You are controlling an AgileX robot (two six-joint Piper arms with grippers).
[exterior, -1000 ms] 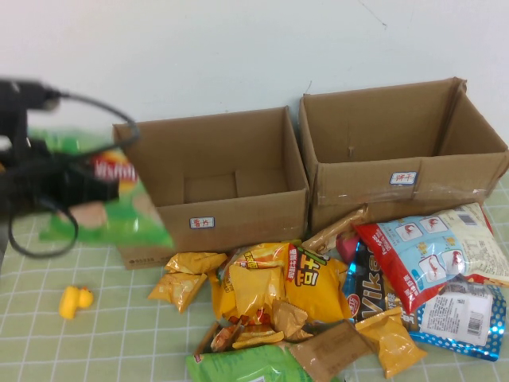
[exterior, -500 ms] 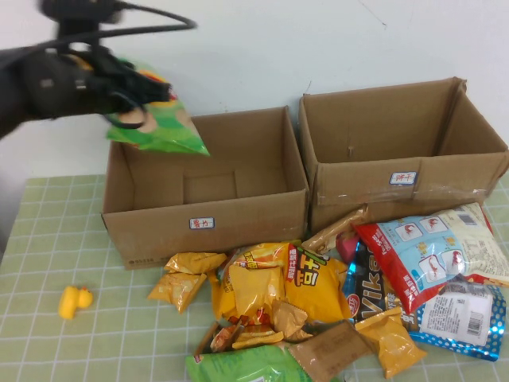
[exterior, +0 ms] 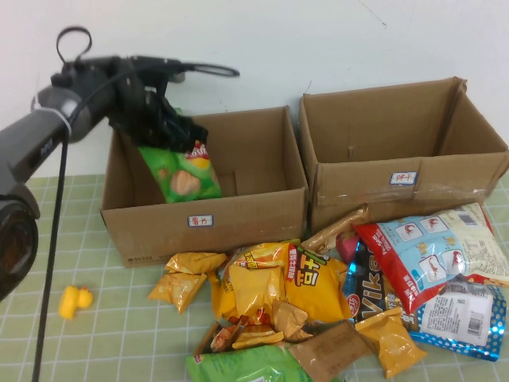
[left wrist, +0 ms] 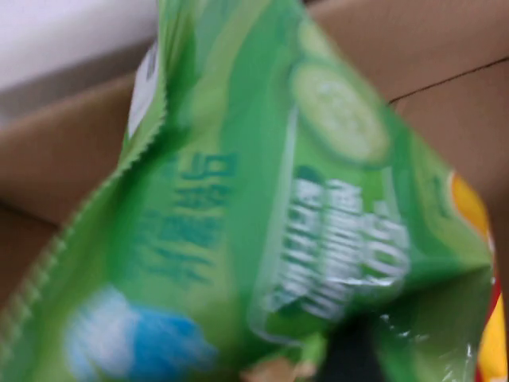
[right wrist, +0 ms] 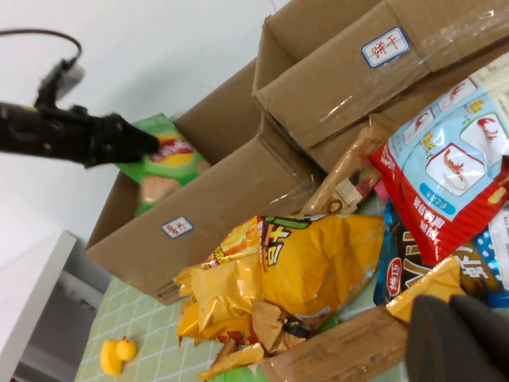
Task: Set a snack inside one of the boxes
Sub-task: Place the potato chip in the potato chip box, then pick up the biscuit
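Far left, a yellow toy duck (exterior: 74, 301) lies alone on the table, not part of the job.

Next, the left gripper (exterior: 171, 119) reaches over the left rear of the low box (exterior: 238, 223), placed there, we judge, so the bag ends up inside and not on a wall. We cannot tell whether it grips the bag or has let go. The green crisp bag (exterior: 181, 171) hangs right under it, tilted, inside the box opening and against the back-left wall. In the left wrist view the bag (left wrist: 262, 215) fills almost everything, cardboard behind it.

We judge the task is nearly done and only a clean release and retreat are left.

To the right, the taped box (exterior: 398, 187) has no bags showing in it. In front of both boxes lies the pile of snacks (exterior: 310, 286), not involved.

Only a dark part of the right gripper (right wrist: 457, 338) shows in its wrist view, low by the pile, parked by the look of it. It is shut and empty.
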